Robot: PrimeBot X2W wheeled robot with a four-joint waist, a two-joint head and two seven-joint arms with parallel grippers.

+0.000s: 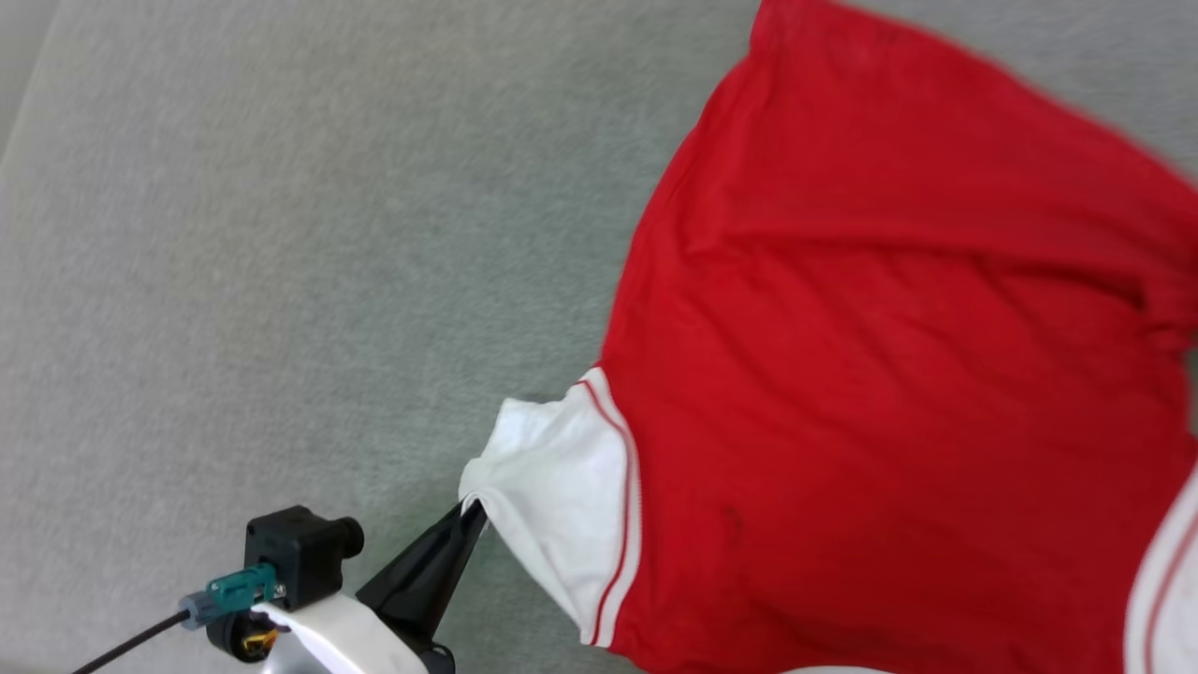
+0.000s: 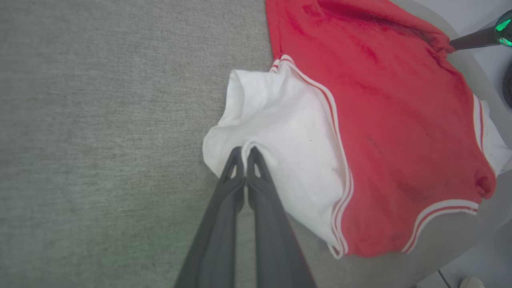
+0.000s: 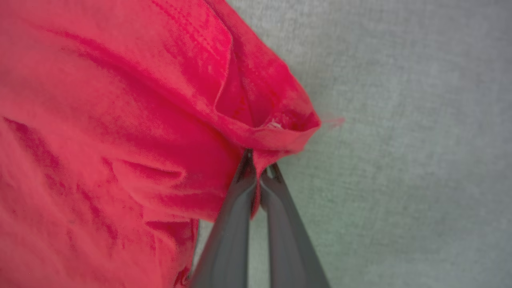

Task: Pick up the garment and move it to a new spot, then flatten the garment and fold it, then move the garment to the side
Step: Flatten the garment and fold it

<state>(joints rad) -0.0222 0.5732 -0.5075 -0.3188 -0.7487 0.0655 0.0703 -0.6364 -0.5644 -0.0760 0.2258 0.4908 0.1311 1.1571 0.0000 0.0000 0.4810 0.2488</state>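
One garment (image 1: pixel 889 374) on the worktop (image 1: pixel 234 281); two hands: left hand (image 2: pixel 245 154) pinches its white sleeve, right hand (image 3: pixel 259 163) its red edge.

On my head feed the garment (image 1: pixel 889 374) runs off the top, right and bottom edges, its far hem blurred. I can't tell how much white sleeve the left gripper (image 2: pixel 245 152) pinches; the right gripper (image 3: pixel 259 163) has its tips part buried in red cloth.

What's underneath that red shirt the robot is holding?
The grey felt-like surface shows all around the garment and seems to run on beneath it. Whatever lies directly under the fabric is covered, so nothing more can be told.
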